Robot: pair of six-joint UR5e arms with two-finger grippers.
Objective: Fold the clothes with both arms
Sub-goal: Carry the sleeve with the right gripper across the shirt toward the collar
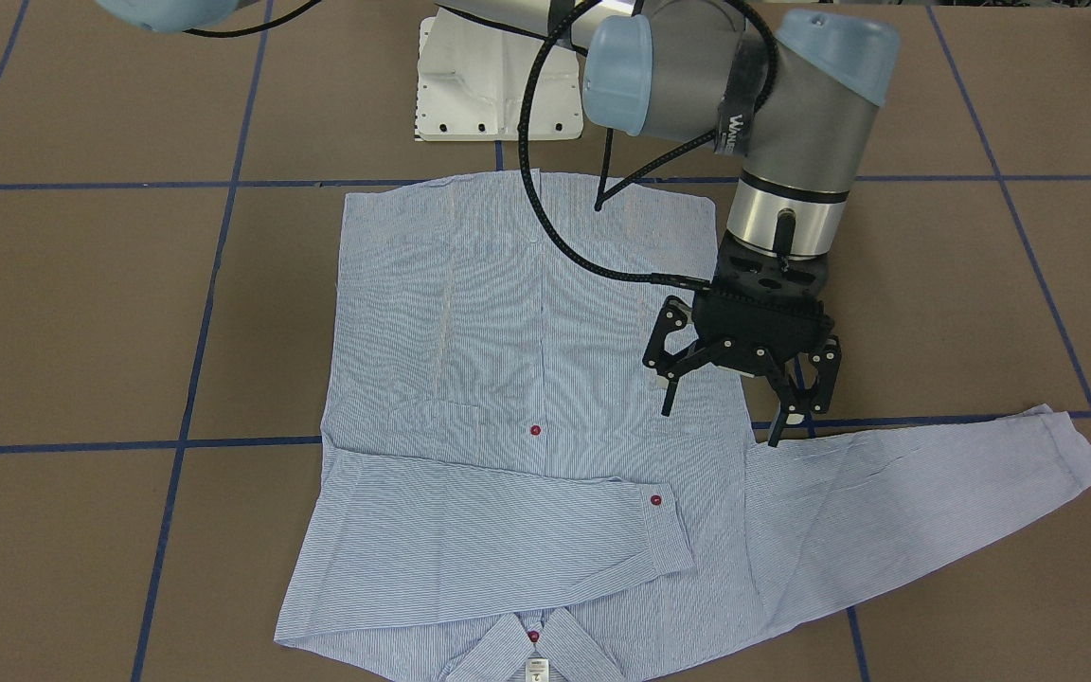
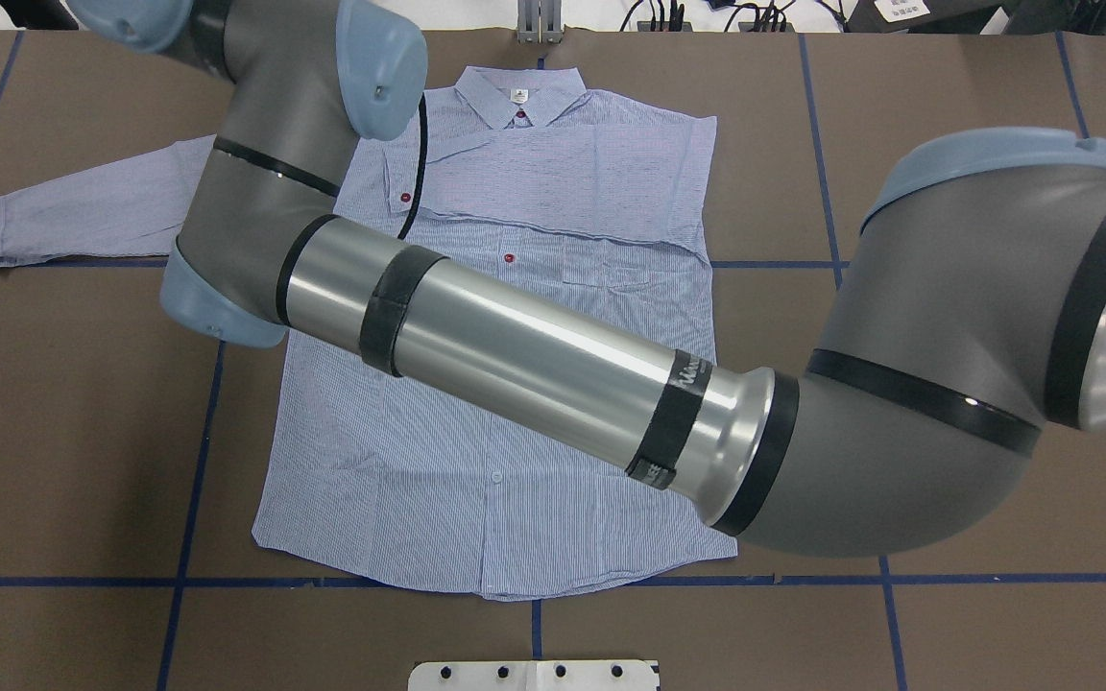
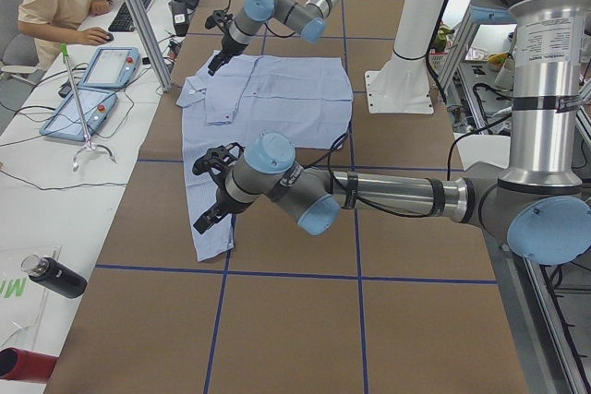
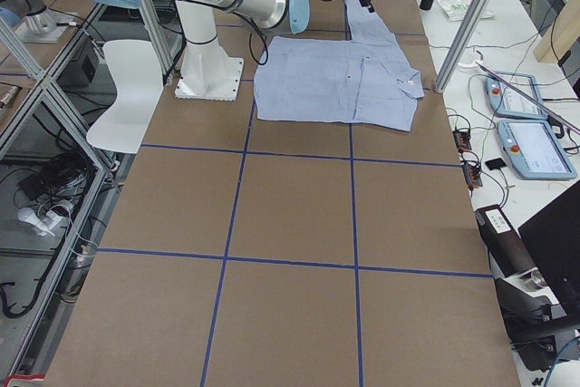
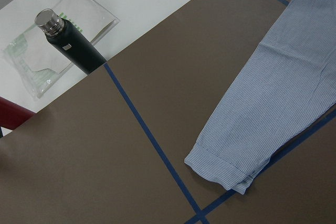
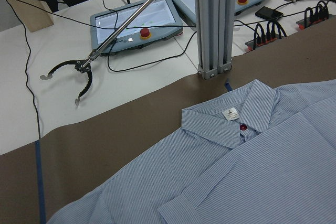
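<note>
One finely striped light blue-and-white button-up shirt lies flat on the brown table, its folded sleeve crossing the chest. The black two-finger left gripper hangs spread by the outstretched sleeve. The right gripper is spread too.

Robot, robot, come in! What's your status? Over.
Left gripper open above outstretched sleeve. Right gripper open. Shirt flat, other sleeve folded across. Nothing on it.

A dark bottle stands by a clear plastic pouch beside the brown table with blue tape lines. Near an aluminium post lie a pendant and a grabber tool
</note>
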